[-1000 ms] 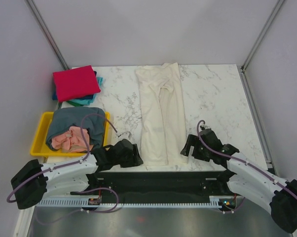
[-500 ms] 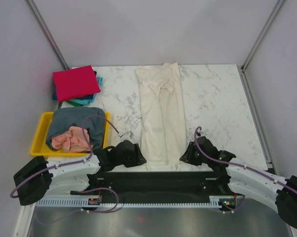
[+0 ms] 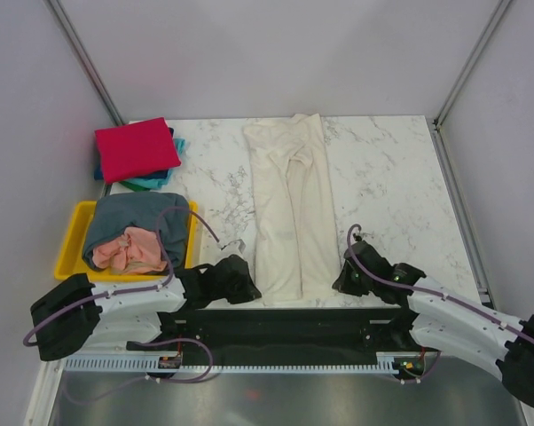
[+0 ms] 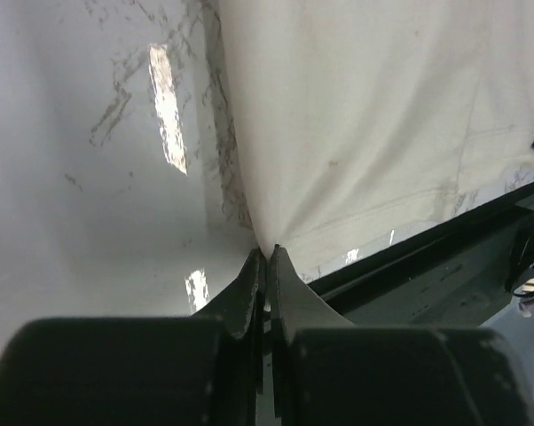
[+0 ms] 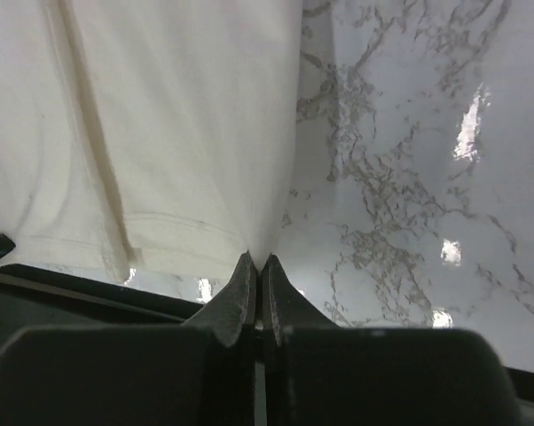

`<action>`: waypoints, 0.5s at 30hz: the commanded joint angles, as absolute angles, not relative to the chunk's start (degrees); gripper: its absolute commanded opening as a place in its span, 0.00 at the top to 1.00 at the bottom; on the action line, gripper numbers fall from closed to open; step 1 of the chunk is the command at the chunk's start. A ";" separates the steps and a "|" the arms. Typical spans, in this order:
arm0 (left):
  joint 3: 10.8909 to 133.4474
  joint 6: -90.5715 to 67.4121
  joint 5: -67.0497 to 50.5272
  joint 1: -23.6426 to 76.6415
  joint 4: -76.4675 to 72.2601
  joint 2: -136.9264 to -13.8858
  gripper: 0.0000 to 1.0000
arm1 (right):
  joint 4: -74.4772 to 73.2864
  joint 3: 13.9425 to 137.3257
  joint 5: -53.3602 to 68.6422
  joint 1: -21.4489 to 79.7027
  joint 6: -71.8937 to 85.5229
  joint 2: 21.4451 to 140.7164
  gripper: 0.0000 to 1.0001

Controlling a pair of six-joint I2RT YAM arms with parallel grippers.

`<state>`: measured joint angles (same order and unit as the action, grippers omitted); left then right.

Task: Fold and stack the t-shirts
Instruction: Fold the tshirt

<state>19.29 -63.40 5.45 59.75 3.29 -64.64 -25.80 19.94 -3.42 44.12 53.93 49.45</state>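
Observation:
A cream-white t-shirt lies folded lengthwise into a long strip down the middle of the marble table. My left gripper is shut on the shirt's near left corner; my right gripper is shut on its near right corner. Both pinch the cloth low at the table's near edge. A folded red t-shirt rests on a teal one at the back left. The slate grey-blue t-shirt and the salmon pink one lie crumpled in the yellow tray.
The yellow tray stands at the left beside my left arm. A black rail runs along the table's near edge under both grippers. Grey walls and metal posts close in the back and sides.
Both grippers have moved onto the near corners of the cream-white shirt and shut on them. The shirt's near end looks slightly drawn in.

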 commanded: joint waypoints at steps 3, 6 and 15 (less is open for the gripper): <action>26.36 -67.49 10.46 65.12 20.37 -53.30 0.98 | -43.14 28.91 -10.81 45.53 52.99 39.67 1.00; 27.33 -68.64 8.70 65.48 21.53 -49.67 0.98 | -45.44 28.92 -10.37 45.61 53.79 37.27 1.00; 29.35 -71.98 7.82 68.47 23.37 -51.23 0.98 | -40.69 26.10 -5.89 46.05 54.76 38.40 1.00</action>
<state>26.30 -69.04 6.94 67.64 20.80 -49.87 -41.34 25.41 -6.11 45.63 54.26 37.80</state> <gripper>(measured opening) 0.034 0.025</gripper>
